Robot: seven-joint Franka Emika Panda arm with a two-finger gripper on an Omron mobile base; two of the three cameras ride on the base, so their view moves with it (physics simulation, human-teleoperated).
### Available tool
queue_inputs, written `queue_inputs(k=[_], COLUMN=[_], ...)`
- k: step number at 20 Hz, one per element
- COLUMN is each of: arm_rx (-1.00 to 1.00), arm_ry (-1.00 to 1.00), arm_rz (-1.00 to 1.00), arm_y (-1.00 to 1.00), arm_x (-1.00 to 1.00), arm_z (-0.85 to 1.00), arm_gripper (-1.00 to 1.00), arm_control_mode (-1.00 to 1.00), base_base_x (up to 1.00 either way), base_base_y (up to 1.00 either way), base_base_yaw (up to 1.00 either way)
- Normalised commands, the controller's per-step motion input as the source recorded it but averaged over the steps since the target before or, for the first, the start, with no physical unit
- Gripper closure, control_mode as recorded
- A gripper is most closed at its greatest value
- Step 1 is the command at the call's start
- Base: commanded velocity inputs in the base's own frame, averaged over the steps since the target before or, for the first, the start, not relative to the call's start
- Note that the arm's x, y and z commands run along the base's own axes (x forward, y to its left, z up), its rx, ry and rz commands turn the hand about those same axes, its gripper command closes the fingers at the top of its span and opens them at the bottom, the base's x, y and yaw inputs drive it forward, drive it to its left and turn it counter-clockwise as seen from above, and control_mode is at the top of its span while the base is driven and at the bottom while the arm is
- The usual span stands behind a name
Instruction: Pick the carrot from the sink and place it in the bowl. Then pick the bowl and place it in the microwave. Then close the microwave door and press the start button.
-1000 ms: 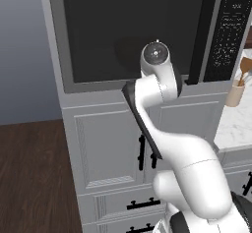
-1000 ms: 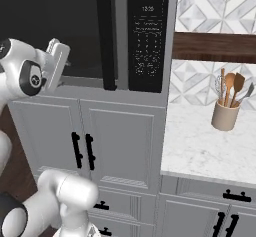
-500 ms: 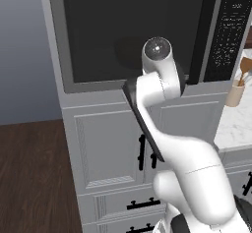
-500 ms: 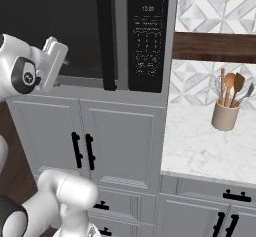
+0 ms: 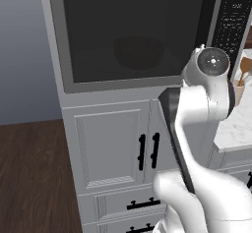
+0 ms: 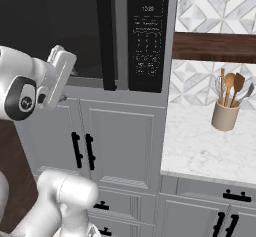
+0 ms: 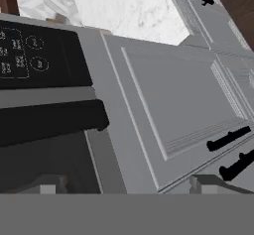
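Note:
The microwave (image 5: pixel 133 87) has its door (image 5: pixel 98 35) shut, the black handle bar (image 6: pixel 106 36) standing beside the control panel (image 6: pixel 147 36). Behind the tinted window the bowl (image 5: pixel 139 52) is a dim round shape. The carrot is hidden and the sink is out of view. My gripper (image 6: pixel 64 63) hovers at the door's lower right corner, just left of the handle, apart from it. In the hand view the gripper (image 7: pixel 126 185) is open and holds nothing, with the handle's end (image 7: pixel 49 122) and the panel's buttons (image 7: pixel 30 55) ahead of it.
Grey cabinet doors with black pulls (image 6: pixel 82 151) sit under the microwave. To the right lies a marble counter (image 6: pixel 200 151) with a utensil holder (image 6: pixel 225 115) on it. Dark wood floor (image 5: pixel 29 178) lies to the left.
My hand has swung right along the door's lower edge and dropped a little. The jaws have spread slightly wider. The door stays shut.

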Motion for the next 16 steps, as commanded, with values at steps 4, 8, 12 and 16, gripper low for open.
queue_inputs(k=[4, 8, 12, 16], arm_rx=[0.0, 0.0, 0.03, 0.08], arm_ry=[0.0, 0.0, 0.0, -0.04], arm_rz=[0.0, 0.04, 0.14, 0.19], arm_y=[-1.0, -1.0, -1.0, -0.88], arm_x=[-0.44, -0.21, 0.01, 0.29], arm_z=[0.01, 0.0, 0.0, 0.0], arm_gripper=[-1.0, -1.0, -1.0, -1.0], arm_control_mode=[-1.0, -1.0, -1.0, -1.0], base_base_x=[0.0, 0.0, 0.0, 0.0], base_base_y=[0.0, 0.0, 0.0, 0.0], base_base_yaw=[0.0, 0.0, 0.0, 0.0])
